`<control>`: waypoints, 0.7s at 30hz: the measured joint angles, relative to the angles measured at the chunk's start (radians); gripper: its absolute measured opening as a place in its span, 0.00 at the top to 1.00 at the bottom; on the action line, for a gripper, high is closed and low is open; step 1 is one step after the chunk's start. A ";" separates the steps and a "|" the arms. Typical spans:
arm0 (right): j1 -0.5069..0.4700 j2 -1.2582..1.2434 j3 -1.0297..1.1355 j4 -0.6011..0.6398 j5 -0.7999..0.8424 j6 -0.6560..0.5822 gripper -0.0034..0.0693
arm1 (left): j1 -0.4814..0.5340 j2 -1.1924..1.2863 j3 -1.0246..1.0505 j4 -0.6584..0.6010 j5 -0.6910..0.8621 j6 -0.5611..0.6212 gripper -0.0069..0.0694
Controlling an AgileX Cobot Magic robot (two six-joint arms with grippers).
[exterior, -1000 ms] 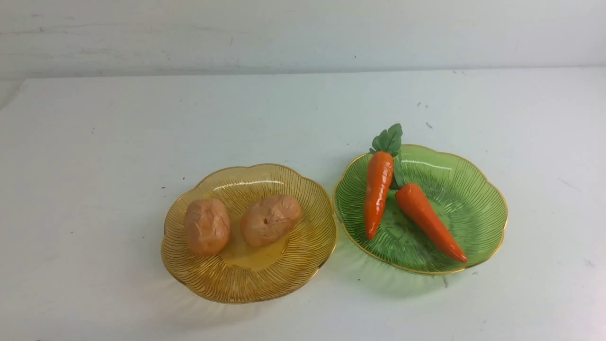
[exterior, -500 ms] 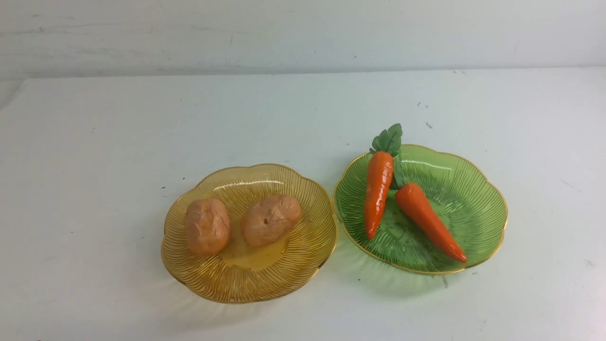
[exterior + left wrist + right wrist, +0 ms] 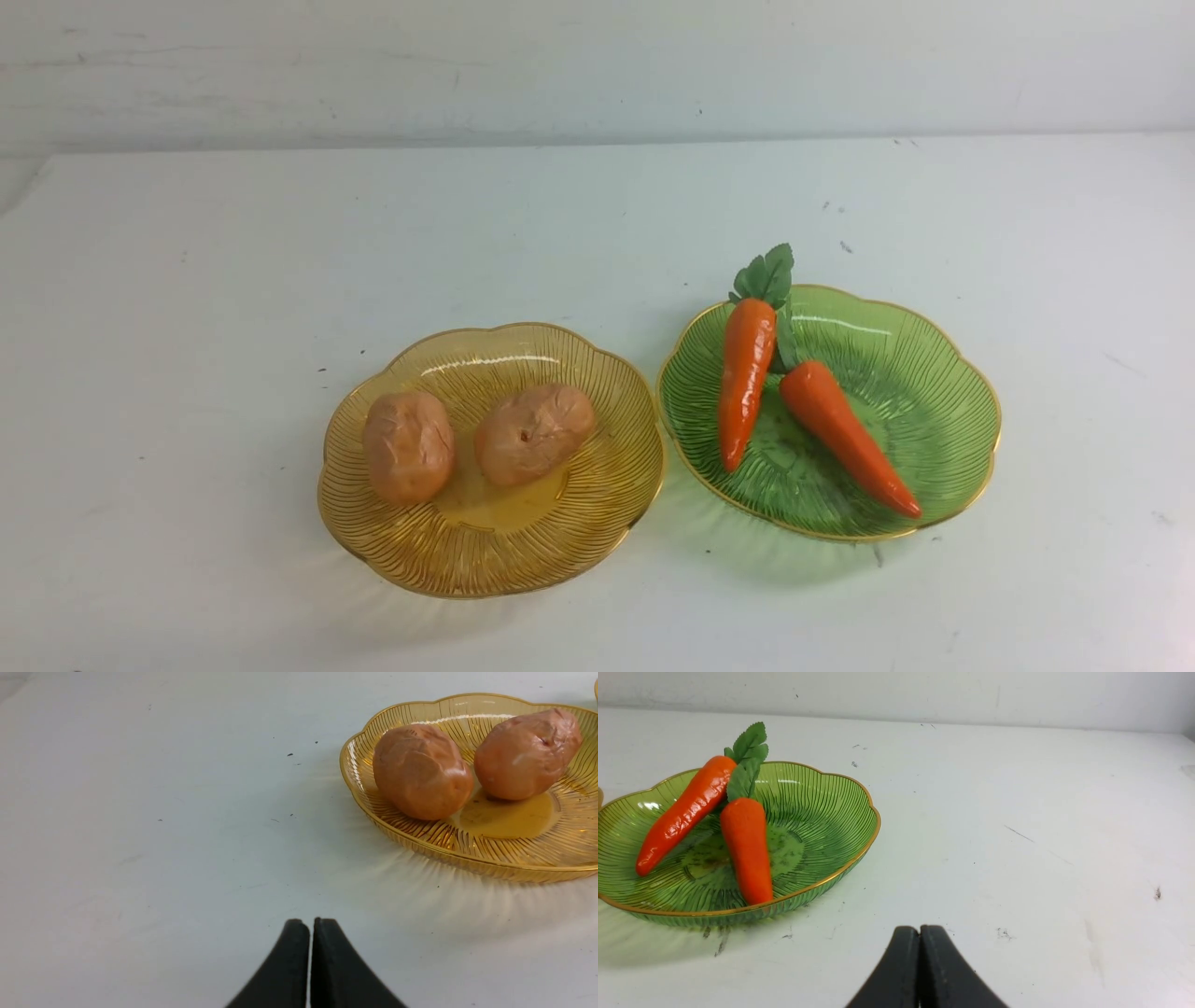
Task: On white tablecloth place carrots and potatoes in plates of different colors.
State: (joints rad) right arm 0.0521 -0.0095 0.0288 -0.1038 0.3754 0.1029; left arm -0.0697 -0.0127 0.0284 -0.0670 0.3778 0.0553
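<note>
The two potatoes [image 3: 409, 446] [image 3: 534, 433] lie side by side in the amber plate [image 3: 485, 551], and the two carrots [image 3: 745, 379] [image 3: 845, 434] lie in the green plate [image 3: 934, 392] just beside it, their leafy ends meeting. Both plates stand on the white tablecloth [image 3: 187, 299] covering the bench. The left end effector [image 3: 310, 926] and the right end effector [image 3: 919, 933] are each clenched on nothing, over bare cloth near their plates.

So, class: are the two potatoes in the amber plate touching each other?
Apart. The front view shows a strip of amber plate between the left potato and the right potato.
</note>
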 joint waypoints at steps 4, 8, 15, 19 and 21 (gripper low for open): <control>0.000 0.000 0.000 0.000 0.000 0.000 0.97 | 0.000 0.000 0.000 0.000 0.000 0.000 0.91; 0.000 0.000 0.000 0.000 0.000 0.000 0.97 | 0.000 0.000 0.000 0.000 0.000 0.000 0.91; 0.000 0.000 0.000 0.000 0.000 -0.007 0.97 | 0.000 0.000 0.000 0.000 0.000 0.000 0.91; 0.000 0.000 0.000 0.000 0.000 -0.009 0.97 | 0.000 0.000 0.000 0.000 0.000 0.000 0.91; -0.001 0.000 0.000 0.000 0.000 -0.009 0.97 | 0.000 0.000 0.000 0.000 0.000 0.000 0.91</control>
State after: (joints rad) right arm 0.0508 -0.0095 0.0288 -0.1038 0.3754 0.0935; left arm -0.0697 -0.0127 0.0284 -0.0670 0.3778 0.0553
